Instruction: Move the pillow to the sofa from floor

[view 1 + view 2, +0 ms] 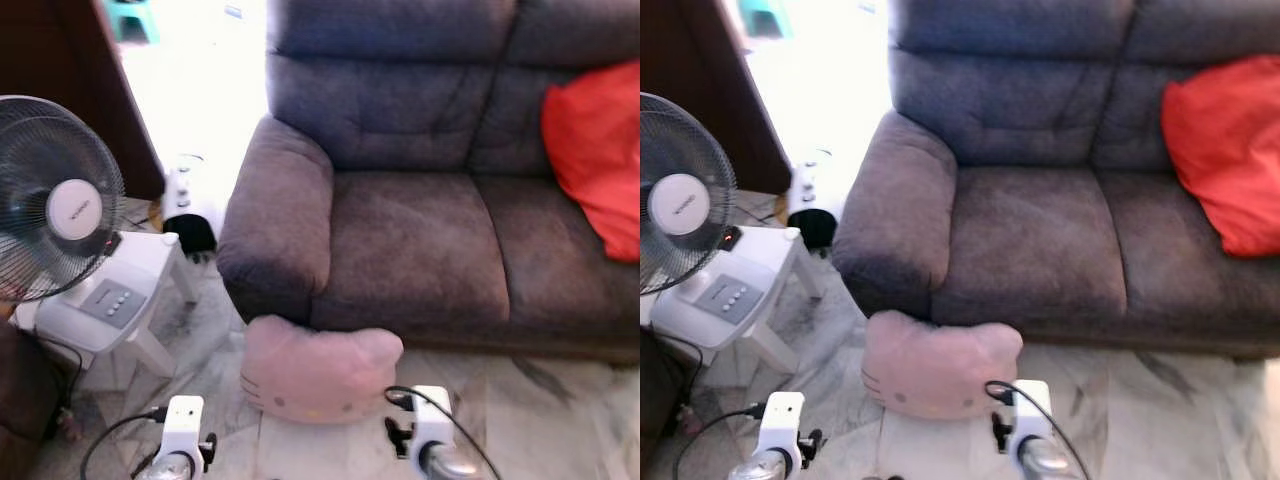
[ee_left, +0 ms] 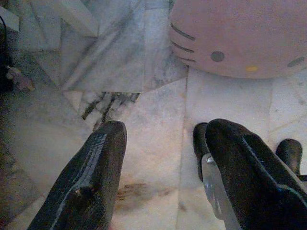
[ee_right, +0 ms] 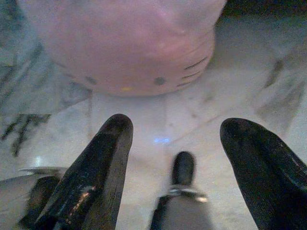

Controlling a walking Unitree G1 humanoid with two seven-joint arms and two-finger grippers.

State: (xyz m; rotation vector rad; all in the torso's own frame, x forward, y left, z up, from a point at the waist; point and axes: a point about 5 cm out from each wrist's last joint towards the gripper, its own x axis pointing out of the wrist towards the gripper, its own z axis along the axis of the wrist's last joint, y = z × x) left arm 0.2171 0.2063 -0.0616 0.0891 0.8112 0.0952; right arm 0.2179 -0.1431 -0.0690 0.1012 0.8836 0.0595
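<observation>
A pink cat-face pillow [image 1: 318,372] lies on the marble floor, right against the front of the grey-brown sofa [image 1: 420,250], below its left armrest. Both arms are held low in front of the pillow, wrists at the bottom edge of the eye views. In the left wrist view, my left gripper [image 2: 165,132] is open over bare floor, with the pillow [image 2: 240,38] a short way ahead and to one side. My right gripper [image 3: 177,123] is open too, pointing at the pillow [image 3: 124,43] with a strip of floor between. Neither gripper touches it.
A red cushion [image 1: 598,150] leans on the sofa's right seat. A table fan [image 1: 60,200] rests on a white stool [image 1: 120,295] on the left, with cables on the floor [image 1: 540,400]. A small white appliance [image 1: 185,195] stands beside the armrest.
</observation>
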